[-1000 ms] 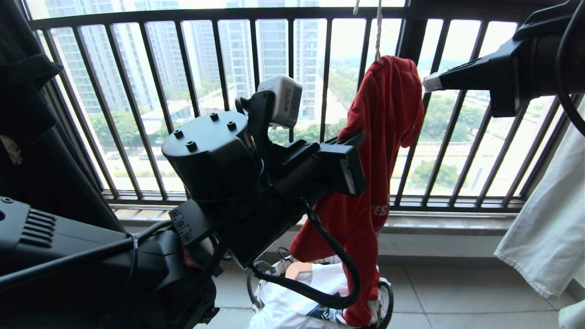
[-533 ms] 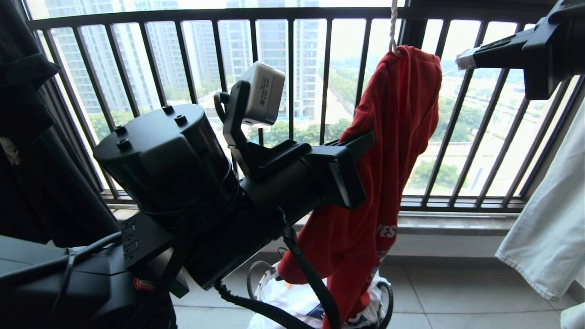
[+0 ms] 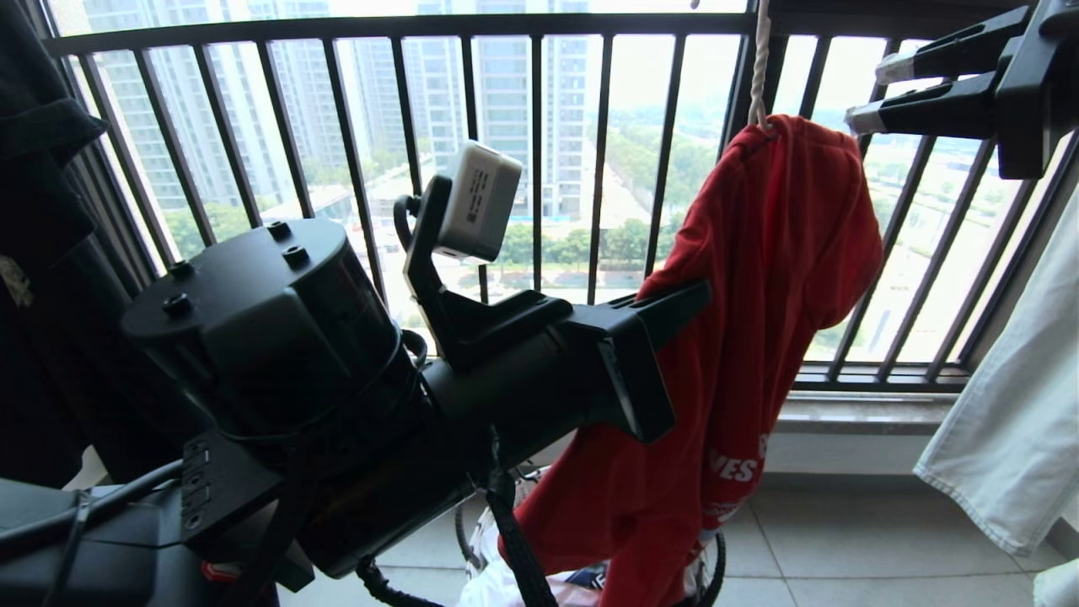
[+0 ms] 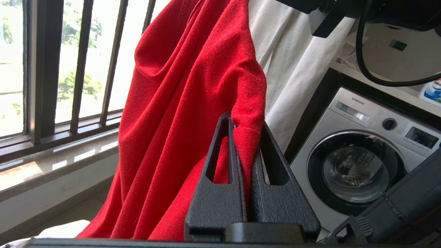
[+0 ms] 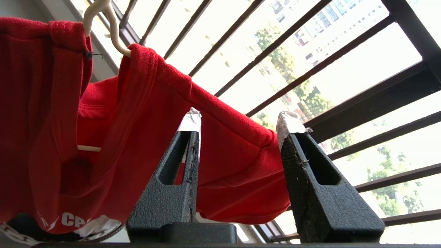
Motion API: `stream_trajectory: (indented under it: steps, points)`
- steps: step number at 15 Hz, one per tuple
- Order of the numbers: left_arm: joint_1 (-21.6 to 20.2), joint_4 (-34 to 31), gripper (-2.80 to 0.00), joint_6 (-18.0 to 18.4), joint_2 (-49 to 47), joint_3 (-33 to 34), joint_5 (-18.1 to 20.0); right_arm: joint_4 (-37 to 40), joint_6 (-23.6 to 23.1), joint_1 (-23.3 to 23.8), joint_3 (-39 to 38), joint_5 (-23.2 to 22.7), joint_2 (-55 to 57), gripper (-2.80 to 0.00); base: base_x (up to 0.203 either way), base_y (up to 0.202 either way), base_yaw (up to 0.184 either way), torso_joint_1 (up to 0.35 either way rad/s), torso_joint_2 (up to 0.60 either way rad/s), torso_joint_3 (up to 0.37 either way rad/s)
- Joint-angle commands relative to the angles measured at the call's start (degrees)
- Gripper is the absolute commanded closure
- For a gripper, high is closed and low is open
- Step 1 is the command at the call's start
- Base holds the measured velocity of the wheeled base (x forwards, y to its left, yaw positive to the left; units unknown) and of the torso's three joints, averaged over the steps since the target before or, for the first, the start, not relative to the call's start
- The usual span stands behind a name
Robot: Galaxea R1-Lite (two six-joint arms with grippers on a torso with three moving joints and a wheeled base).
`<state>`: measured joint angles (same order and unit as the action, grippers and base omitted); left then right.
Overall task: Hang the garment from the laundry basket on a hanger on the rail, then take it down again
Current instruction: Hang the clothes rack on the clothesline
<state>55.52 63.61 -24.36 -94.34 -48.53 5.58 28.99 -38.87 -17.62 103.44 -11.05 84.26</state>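
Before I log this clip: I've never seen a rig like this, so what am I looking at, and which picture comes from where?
It is a two-armed robot on a balcony. The wide picture comes from its head camera; the other two sit on its wrists, behind the fingers. A red sweatshirt hangs on a white wire hanger, above a laundry basket on the floor. The left gripper is shut on a fold of the shirt. The right gripper stands open near the shirt's shoulder, holding nothing. A washing machine stands behind.
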Motion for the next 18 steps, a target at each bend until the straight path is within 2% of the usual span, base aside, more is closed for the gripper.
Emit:
stream_trajectory:
  steps: [1, 2, 5, 7, 10, 12, 18]
  points:
    - [-0.1, 0.4, 0.00, -0.9, 0.7, 1.5, 3.4, 0.3, -1.2, 0.3, -0.2, -0.4, -1.0, -2.80, 0.000, 0.000, 0.000, 0.000, 0.00, 0.000]
    - [-0.2, 0.5, 0.00, -1.4, 1.1, 2.0, 4.5, 0.9, -2.0, 0.6, -0.4, -0.8, -1.4, -2.80, 0.000, 0.000, 0.000, 0.000, 0.00, 0.000]
    - [-1.5, 0.5, 0.00, -1.6, 1.3, 3.5, 8.8, 12.1, -8.5, 1.3, -0.2, -4.3, -3.8, -2.80, 0.000, 0.000, 0.000, 0.000, 0.00, 0.000]
    - [-2.5, 0.5, 0.00, -1.6, 1.6, 4.4, 11.1, 13.7, -9.6, 1.6, -0.1, -4.9, -4.6, -2.80, 0.000, 0.000, 0.000, 0.000, 0.00, 0.000]
    - [-3.9, 0.5, 0.00, -1.7, 1.9, 5.4, 13.4, 22.3, -12.1, 1.7, 0.4, -6.9, -7.1, -2.80, 0.000, 0.000, 0.000, 0.000, 0.00, 0.000]
    - [-4.5, 0.5, 0.00, -1.7, 2.3, 6.7, 17.4, 24.8, -13.1, 1.7, 0.0, -7.0, -7.3, -2.80, 0.000, 0.000, 0.000, 0.000, 0.00, 0.000]
    - [-5.8, 0.8, 0.00, -1.6, 2.7, 9.3, 24.8, 27.7, -16.1, 1.4, 0.4, -7.1, -6.8, -2.80, 0.000, 0.000, 0.000, 0.000, 0.00, 0.000]
